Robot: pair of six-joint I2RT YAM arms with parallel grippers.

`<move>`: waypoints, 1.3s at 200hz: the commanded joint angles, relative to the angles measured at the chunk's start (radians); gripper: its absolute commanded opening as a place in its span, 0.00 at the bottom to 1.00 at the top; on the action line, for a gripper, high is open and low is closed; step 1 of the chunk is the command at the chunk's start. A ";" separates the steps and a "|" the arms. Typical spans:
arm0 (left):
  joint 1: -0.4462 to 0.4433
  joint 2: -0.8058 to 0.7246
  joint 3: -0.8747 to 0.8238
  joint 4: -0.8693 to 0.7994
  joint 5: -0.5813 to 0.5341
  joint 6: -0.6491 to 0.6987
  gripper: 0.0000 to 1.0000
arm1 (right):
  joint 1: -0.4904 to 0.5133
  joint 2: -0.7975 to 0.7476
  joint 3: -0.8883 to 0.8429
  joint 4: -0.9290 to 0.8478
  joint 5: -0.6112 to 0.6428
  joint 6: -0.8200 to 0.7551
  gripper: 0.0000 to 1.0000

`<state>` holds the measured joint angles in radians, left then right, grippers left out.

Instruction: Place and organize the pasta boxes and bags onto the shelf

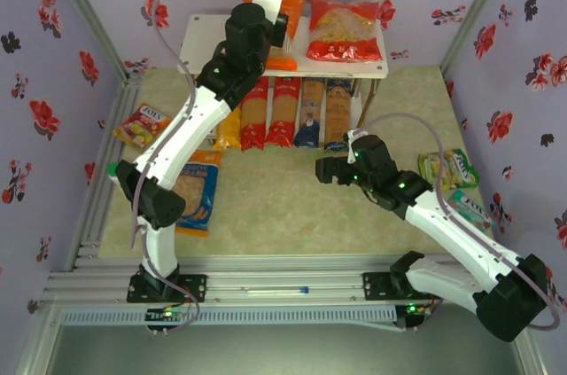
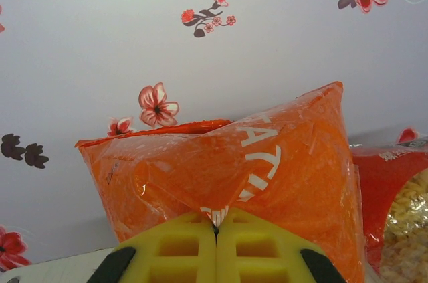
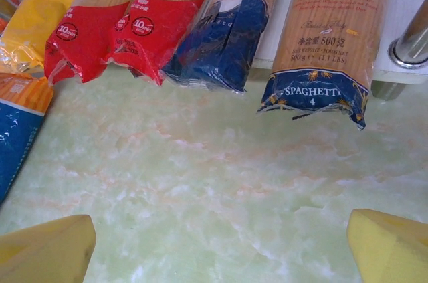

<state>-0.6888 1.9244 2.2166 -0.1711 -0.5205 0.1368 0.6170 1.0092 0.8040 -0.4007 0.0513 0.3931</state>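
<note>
A: Left end effector (image 2: 215,229) is clamped shut on the front face of the crinkly orange pasta bag (image 2: 267,176), at the top tier of the white two-tier shelf (image 1: 199,34).

B: Set-down advice?

A: Lower it flat before letting go, just beside the red windowed bag (image 1: 344,29), no overlap. Its long axis runs from the front edge toward the back wall; hold that line.

B: Right end effector (image 3: 217,253)?

A: Jaws wide apart, empty, over the green marbled desk (image 3: 200,182).
</note>
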 commanded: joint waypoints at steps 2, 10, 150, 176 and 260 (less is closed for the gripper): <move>0.007 -0.018 0.004 0.168 -0.045 -0.030 0.02 | -0.008 -0.021 -0.017 -0.020 -0.005 -0.008 0.98; 0.008 -0.018 -0.007 0.168 -0.045 -0.038 0.06 | -0.008 -0.023 -0.016 -0.023 -0.005 -0.006 0.98; -0.005 -0.147 -0.206 0.189 -0.033 -0.013 0.24 | -0.011 -0.037 -0.033 -0.012 -0.009 0.032 0.98; -0.005 -0.164 -0.250 0.125 0.008 -0.028 0.09 | -0.010 -0.037 -0.033 -0.006 -0.024 0.046 0.98; 0.002 -0.194 -0.428 -0.102 0.089 -0.131 0.06 | -0.010 -0.075 -0.041 -0.026 -0.028 0.071 0.98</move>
<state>-0.6907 1.7599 1.8328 -0.1627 -0.4564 0.0528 0.6132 0.9619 0.7727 -0.4171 0.0288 0.4404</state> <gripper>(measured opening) 0.064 0.978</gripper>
